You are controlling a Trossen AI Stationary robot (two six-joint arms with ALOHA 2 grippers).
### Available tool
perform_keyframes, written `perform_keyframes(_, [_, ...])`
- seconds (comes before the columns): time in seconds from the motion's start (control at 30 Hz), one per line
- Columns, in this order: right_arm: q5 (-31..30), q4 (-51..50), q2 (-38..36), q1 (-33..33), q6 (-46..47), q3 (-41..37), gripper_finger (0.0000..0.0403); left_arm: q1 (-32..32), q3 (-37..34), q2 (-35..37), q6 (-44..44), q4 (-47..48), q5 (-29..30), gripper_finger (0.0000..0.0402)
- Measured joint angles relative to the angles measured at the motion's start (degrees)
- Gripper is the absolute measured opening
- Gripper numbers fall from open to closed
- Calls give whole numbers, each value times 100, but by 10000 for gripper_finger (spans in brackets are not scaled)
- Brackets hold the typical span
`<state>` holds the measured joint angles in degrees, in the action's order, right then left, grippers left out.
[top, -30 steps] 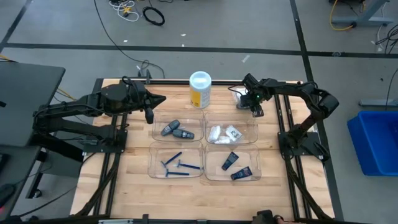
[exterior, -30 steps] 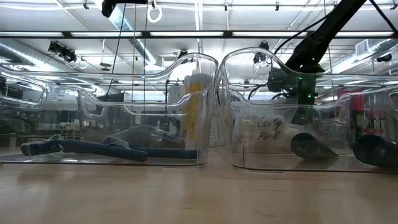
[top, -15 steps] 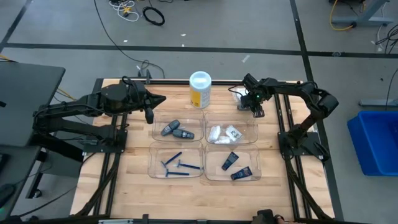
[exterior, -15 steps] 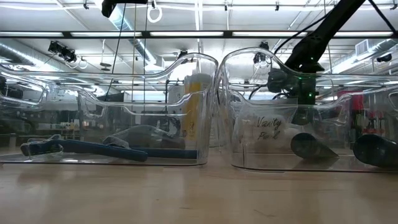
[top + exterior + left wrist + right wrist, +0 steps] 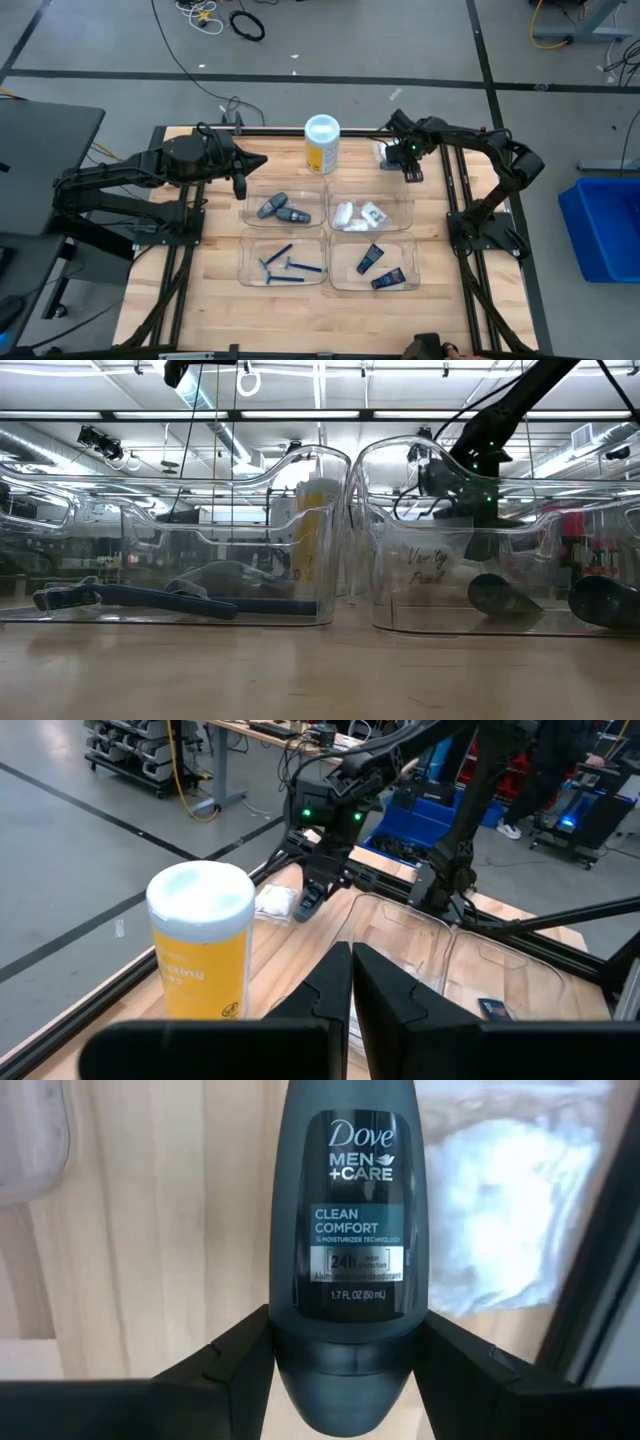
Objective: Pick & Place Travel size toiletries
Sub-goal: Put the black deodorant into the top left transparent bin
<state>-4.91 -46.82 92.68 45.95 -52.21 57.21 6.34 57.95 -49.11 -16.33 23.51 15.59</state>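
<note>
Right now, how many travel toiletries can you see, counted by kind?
Grey sticks: 3, one held in the right gripper
Blue razors: 3, overlapping, so less certain
White packets: 3
Dark blue tubes: 2
Total: 11

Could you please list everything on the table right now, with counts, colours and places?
clear trays: four, clear plastic, two-by-two block at table centre
grey sticks: two, grey, far-left tray
white packets: several, white, far-right tray
blue razors: three, blue, near-left tray
dark blue tubes: two, dark blue, near-right tray
yellow canister: one, yellow with white lid, behind the trays
loose white packet: one, white, on the wood at the far right of the table, under the right gripper
Dove deodorant stick: one, dark grey, held above the table
left gripper: shut, empty, high above the table
right gripper: shut on the deodorant stick, behind the far-right tray
</note>
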Motion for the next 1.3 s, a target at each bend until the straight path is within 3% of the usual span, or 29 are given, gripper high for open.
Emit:
perform_keyframes(0.43, [46,-128,-175,0,77,136,206,-1,0,0,0,-4,-1,22])
perform_keyframes(0.97, [-2,-123,-1305,0,-87,145,205,0,0,1,1,-4,0,22])
perform_keyframes(1.3, [8,-143,-1588,-77,5,145,204,-1,1,0,1,-11,1,22])
